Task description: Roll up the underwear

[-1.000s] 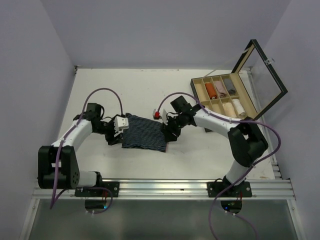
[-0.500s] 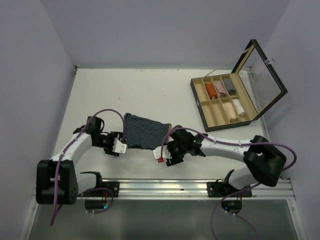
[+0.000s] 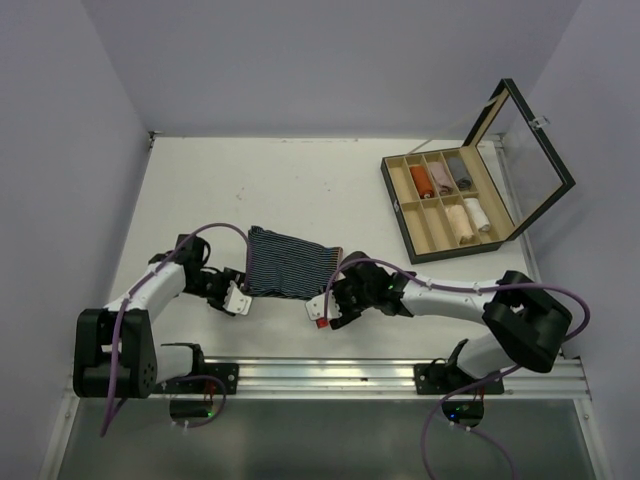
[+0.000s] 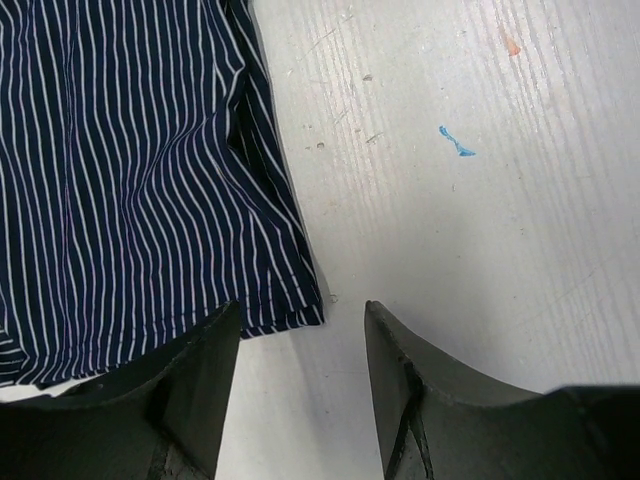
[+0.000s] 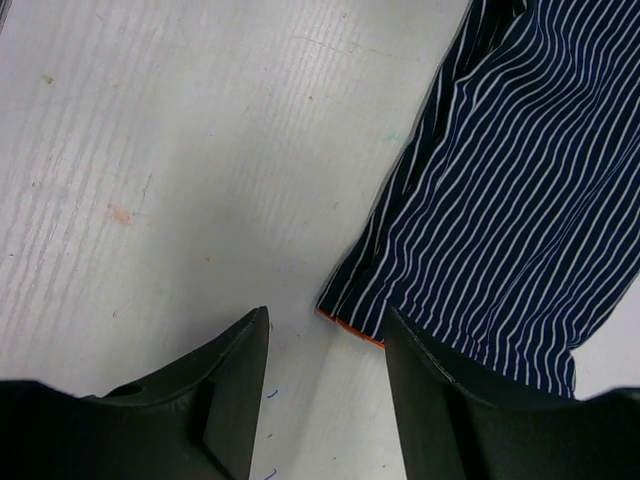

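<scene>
Change is recorded in both arms against the frame of a second ago. The hands then stood at the left and right sides of the underwear point(image 3: 290, 265), and have since been drawn back to its two near corners. The right arm is now folded low along the near edge of the desk point(image 3: 300, 180). Over the last half second almost nothing has shifted.

The underwear is laid flat near the middle of the desk. Its long axis runs left to right, tilted slightly so that the right end sits nearer. The stripes run along that axis, from left to right. The cloth is navy with thin pale stripes and lightly creased. An orange edging is seen at the near right corner in the right wrist view.

The left hand point(image 3: 238, 298) is open, with the near left corner lying between its spread fingers; nothing is gripped. The right hand point(image 3: 322, 312) is likewise open, straddling the orange-edged corner. The wooden box point(image 3: 450, 200) stands well apart at the far right, lid raised.
</scene>
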`<state>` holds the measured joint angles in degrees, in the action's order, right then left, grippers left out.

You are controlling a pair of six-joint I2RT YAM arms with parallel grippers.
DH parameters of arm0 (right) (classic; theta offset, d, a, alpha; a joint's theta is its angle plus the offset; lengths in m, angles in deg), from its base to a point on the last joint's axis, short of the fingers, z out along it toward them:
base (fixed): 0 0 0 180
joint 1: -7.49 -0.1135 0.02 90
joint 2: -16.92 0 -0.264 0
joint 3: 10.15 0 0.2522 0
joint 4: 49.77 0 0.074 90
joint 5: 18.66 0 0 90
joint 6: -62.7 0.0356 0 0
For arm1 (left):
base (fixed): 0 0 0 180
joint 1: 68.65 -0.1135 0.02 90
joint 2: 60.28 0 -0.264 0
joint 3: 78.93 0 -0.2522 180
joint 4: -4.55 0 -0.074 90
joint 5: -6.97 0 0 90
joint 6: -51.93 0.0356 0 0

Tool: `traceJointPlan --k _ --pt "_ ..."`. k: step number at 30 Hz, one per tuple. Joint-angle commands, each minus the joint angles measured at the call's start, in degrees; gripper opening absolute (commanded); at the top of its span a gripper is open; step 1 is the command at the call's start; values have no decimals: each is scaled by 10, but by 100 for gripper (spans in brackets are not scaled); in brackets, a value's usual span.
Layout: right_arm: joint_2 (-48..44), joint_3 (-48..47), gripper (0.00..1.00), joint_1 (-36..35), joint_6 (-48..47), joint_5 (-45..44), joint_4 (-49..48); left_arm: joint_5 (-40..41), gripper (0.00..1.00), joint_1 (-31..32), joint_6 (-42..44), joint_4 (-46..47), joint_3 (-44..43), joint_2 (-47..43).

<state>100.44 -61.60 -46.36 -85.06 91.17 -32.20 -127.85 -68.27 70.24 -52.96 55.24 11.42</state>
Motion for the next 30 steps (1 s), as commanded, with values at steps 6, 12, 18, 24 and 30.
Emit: traceJointPlan --k 6,12,18,24,30 --pt "58 -33 49 1 -2 2 -14 -29 55 -2 34 -22 -35 26" --pt "102 -90 38 2 11 -2 29 -23 49 -2 57 -29 -45 48" --pt "117 -113 26 1 6 -6 65 0 36 -2 89 -55 -57 80" --pt "120 -133 45 1 32 -31 85 3 37 -1 122 -56 -58 96" --pt "84 -102 45 1 39 -51 89 -8 38 0 123 -48 -67 108"
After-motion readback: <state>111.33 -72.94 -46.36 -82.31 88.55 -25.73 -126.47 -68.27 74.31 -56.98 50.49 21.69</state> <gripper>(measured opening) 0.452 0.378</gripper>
